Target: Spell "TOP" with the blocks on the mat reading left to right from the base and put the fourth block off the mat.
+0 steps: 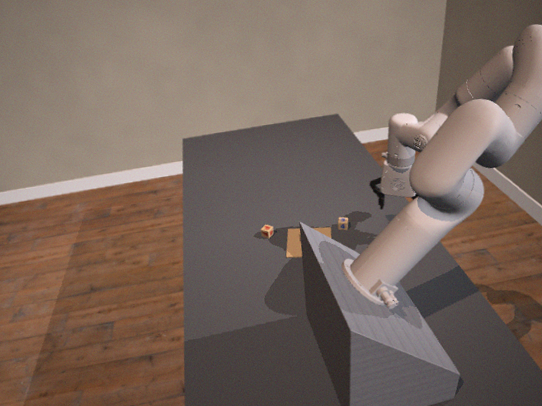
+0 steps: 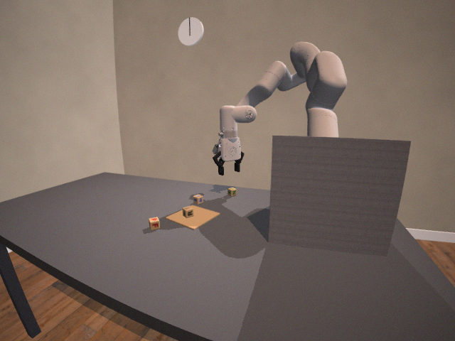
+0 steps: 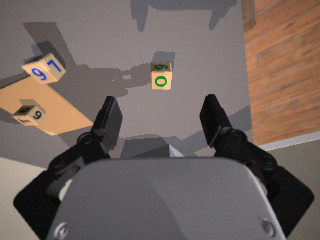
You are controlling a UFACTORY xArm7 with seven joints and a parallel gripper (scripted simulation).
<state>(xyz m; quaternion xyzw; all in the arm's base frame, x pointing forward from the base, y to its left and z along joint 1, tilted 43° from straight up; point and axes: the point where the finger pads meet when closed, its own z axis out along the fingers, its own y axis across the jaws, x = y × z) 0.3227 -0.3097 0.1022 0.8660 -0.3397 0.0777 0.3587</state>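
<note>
Pedestal (image 1: 408,358) (image 2: 338,198), grey and wedge-shaped, covers part of the flat tan mat (image 1: 293,243) (image 2: 200,220) (image 3: 65,112) in the top view. The white arm hides one finger of the black-fingered gripper (image 1: 396,203) (image 2: 229,170) (image 3: 161,98); left of the jaws in frame lie a wooden cube with blue characters (image 1: 342,222) (image 2: 197,199) (image 3: 44,69) and, farther off, a wooden cube with red characters (image 1: 267,231) (image 2: 154,223), both off the mat.

In the exterior view the jaws stand wide open and hold nothing, above the table. Lower than them sits a wooden cube with green characters (image 2: 232,191) (image 3: 161,77); a wooden cube with black characters (image 2: 188,212) (image 3: 30,115) is on the mat.

In the wrist view the green O shows beyond the fingertips; the red-marked cube is out of view. Shadows cross the dark grey table (image 1: 256,171) (image 2: 110,256) (image 3: 100,30), with plank floor (image 1: 92,299) (image 2: 92,312) (image 3: 285,60) to the jaws' right in frame.
</note>
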